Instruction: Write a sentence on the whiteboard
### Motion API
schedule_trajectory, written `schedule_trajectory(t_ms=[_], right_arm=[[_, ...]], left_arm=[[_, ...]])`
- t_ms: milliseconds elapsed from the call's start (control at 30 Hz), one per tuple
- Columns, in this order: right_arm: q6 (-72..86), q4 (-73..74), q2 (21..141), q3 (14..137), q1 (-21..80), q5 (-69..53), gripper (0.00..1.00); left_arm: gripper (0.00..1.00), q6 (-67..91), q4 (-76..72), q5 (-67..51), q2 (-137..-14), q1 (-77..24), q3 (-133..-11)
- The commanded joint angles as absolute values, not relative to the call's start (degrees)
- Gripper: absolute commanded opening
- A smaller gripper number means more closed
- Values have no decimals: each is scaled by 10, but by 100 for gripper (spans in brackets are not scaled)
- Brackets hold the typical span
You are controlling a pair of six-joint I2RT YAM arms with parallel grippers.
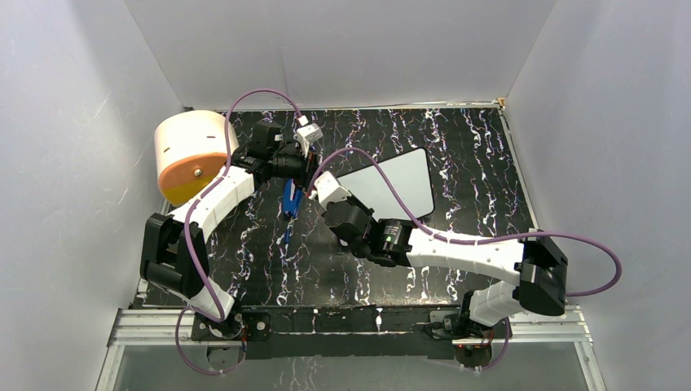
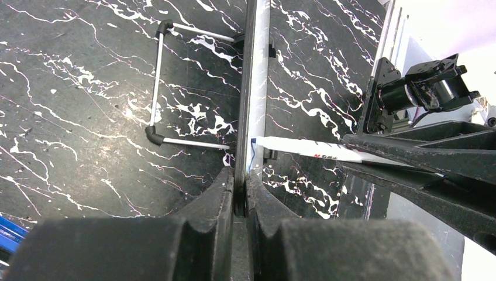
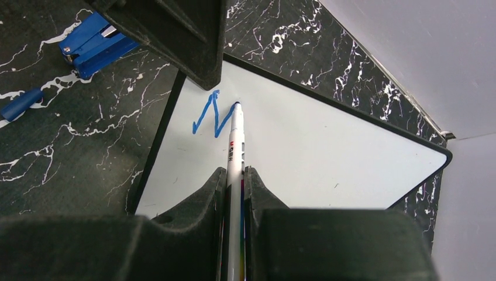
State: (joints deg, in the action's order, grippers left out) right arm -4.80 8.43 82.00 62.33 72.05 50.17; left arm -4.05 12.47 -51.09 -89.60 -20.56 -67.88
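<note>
The whiteboard (image 1: 395, 183) stands tilted at the table's middle back; it fills the right wrist view (image 3: 327, 152). One blue letter "N" (image 3: 207, 114) is on it near its left edge. My left gripper (image 2: 240, 190) is shut on the whiteboard's edge (image 2: 252, 88), which runs straight up from the jaws. My right gripper (image 3: 235, 175) is shut on a white marker (image 3: 236, 146); its blue tip touches the board just right of the "N". The marker also shows in the left wrist view (image 2: 316, 151), its tip against the board.
A blue stapler-like thing (image 1: 292, 198) lies left of the board, also in the right wrist view (image 3: 96, 44). The board's wire stand (image 2: 161, 88) shows behind it. A large cream and orange roll (image 1: 191, 155) sits at back left. Grey walls enclose the table.
</note>
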Motion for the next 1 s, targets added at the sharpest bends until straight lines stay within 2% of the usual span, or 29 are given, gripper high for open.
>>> schedule_trajectory(t_ms=[0, 467, 967], right_arm=[[-59, 38, 810, 633, 708, 518, 0], [-53, 43, 752, 608, 706, 471, 0], [27, 108, 718, 566, 706, 462, 0]], left_arm=[[0, -58, 136, -524, -887, -208, -673], [0, -59, 136, -507, -885, -208, -673], [0, -59, 135, -505, -886, -208, -673]])
